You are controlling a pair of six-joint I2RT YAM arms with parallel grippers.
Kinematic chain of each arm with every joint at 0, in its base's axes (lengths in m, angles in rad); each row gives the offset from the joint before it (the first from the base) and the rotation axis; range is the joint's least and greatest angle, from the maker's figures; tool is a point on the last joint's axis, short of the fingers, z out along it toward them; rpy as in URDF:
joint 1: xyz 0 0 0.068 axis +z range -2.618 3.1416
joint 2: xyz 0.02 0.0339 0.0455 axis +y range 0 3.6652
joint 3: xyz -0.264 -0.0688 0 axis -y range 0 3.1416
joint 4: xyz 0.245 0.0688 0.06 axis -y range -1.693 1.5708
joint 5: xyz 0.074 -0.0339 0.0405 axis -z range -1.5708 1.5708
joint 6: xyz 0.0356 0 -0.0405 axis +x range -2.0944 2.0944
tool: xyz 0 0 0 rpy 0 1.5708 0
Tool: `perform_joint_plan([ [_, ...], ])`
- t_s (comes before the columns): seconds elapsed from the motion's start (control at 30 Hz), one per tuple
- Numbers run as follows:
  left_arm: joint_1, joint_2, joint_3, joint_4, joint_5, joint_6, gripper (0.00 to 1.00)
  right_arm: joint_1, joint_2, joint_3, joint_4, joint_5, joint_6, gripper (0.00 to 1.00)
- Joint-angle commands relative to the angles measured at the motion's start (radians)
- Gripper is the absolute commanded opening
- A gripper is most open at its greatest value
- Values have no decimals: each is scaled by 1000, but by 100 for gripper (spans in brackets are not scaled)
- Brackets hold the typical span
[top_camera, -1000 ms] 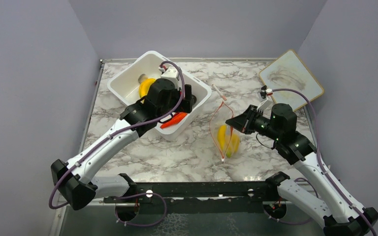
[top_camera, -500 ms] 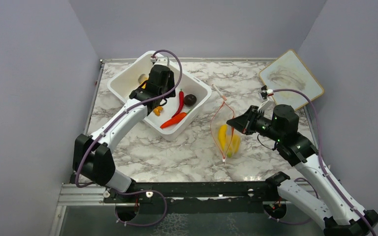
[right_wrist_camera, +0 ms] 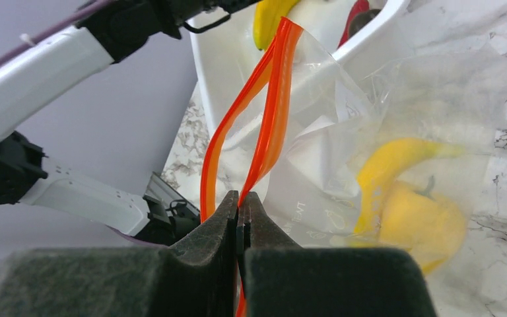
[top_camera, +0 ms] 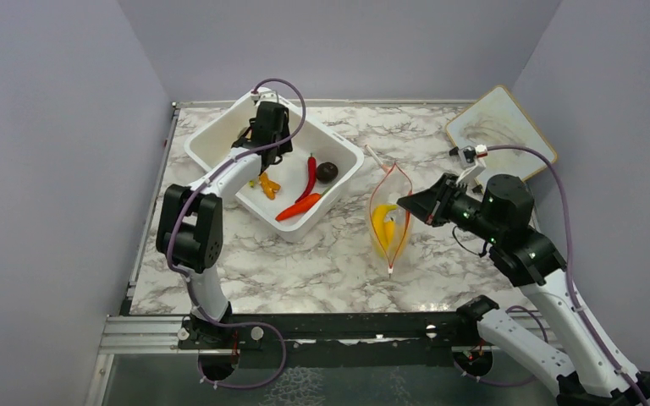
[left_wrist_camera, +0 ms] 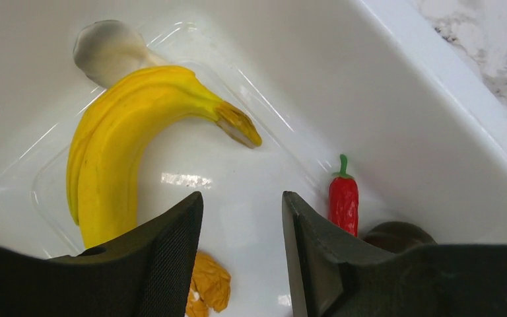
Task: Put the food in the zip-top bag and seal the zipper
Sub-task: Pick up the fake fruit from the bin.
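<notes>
Tub of white rectangular plastic (top_camera: 217, 139): it sits at the back left of the grey-veined marble tabletop (top_camera: 322, 262). Its near-right wall stands between the loose food and the bag.
Left gripper (left_wrist_camera: 241, 198): we see it down inside the tub, fingers spread, with bare tub floor between them. One finger overlaps the lower end of the yellow toy banana (left_wrist_camera: 115, 152).
Loose food: small orange bits (left_wrist_camera: 210, 290) lie below the fingers. The slim red toy chili (top_camera: 310, 176), dark brown round fruit (top_camera: 327, 172) and orange carrot with green top (top_camera: 298, 207) lie toward the tub's right corner.
White-and-red pen-like stick (top_camera: 375, 157): it lies on the marble just beyond the bag's far tip.
Clear floppy zip-top bag (top_camera: 389, 222): it is right of the tub, held up by its rim. We make out another yellow banana (right_wrist_camera: 396, 158) and a yellow pepper (right_wrist_camera: 426, 224) inside.
Right gripper (right_wrist_camera: 239, 214): its fingers are pressed together on the thin red-orange zipper (right_wrist_camera: 274, 112), whose two strips bow apart above the pinch.
Wood-framed whiteboard (top_camera: 499, 134): it is in the back right corner, behind the right arm.
</notes>
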Motion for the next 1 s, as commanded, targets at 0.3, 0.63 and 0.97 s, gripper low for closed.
perform_joint_plan([
  [0.3,57,188,186,29,-32,-163,53,-2,-60,3,-52,77,24,1],
  [0.63,65,267,197,15,-48,-225,57,-1,-47,33,-69,119,-23,1],
  [0.97,65,338,253,-8,-94,-198,57,-1,-64,20,-88,135,-34,1],
])
